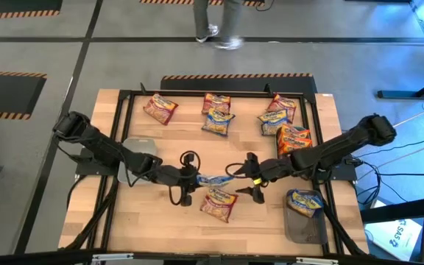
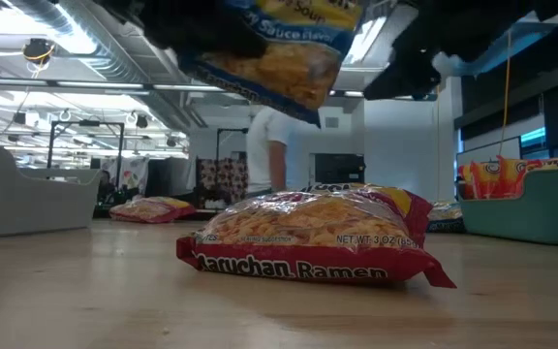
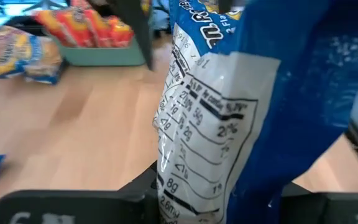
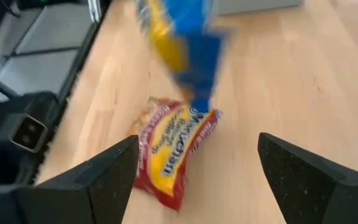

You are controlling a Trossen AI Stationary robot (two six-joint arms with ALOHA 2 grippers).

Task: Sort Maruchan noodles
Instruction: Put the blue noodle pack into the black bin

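Blue packet (image 1: 213,179): I have a blue-and-yellow Maruchan packet lifted off the wooden table (image 1: 271,228), between the two arms near the middle.
Left gripper (image 1: 192,177): clenched on one end of the blue packet; in the left wrist view its nutrition panel (image 3: 197,137) hangs right against the fingers. I judge this arm now carries it alone.
Right gripper (image 1: 246,179): released, fingers spread wide just beside the packet's other end and, from overhead, apparently clear of it. In the right wrist view both fingers (image 4: 104,180) stand well apart with the packet blurred ahead of them, not between them.
Why held so: this looks like a handover, right to left, so the packet can go to the left side.
Maroon packet (image 1: 218,203): lies flat on the table just below the hanging blue packet, nearer my edge; the low view shows it under the lifted one.
Grey tray, right (image 1: 305,228): holds one blue-and-yellow packet (image 1: 304,202).
Grey tray, left (image 1: 140,147): partly under the left arm; I cannot tell its contents.
Far packets: a maroon one (image 1: 160,109), a stacked pair (image 1: 217,116) and a right cluster (image 1: 282,121) lie unsorted along the far edge.
Beyond table: a person's legs (image 1: 223,22) on the floor.
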